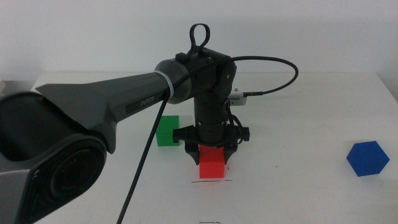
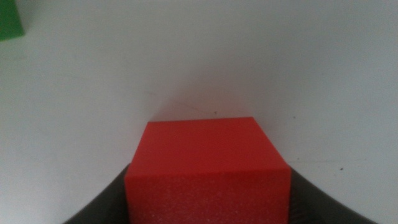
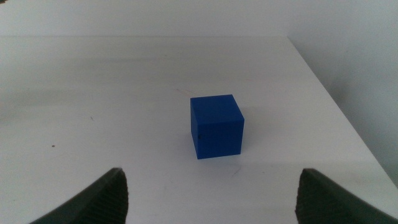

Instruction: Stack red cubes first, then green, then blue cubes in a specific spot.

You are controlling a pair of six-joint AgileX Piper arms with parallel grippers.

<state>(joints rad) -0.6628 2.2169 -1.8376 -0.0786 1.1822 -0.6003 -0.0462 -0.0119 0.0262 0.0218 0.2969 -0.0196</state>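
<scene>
Left gripper [image 1: 212, 151] fingers clench red cube [image 2: 208, 168]; right gripper's [image 3: 211, 199] spread, facing blue cube [image 3: 216, 126].

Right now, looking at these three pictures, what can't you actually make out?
- Whether the red cube rests on the table or hangs just above it: middle view, the left hand covers its top; left wrist view cuts off its top.
- Part of the green cube: middle view, the arm hides one side; left wrist view shows only a corner.
- The right hand: absent from the middle view; near the blue cube, only its tips show.
</scene>
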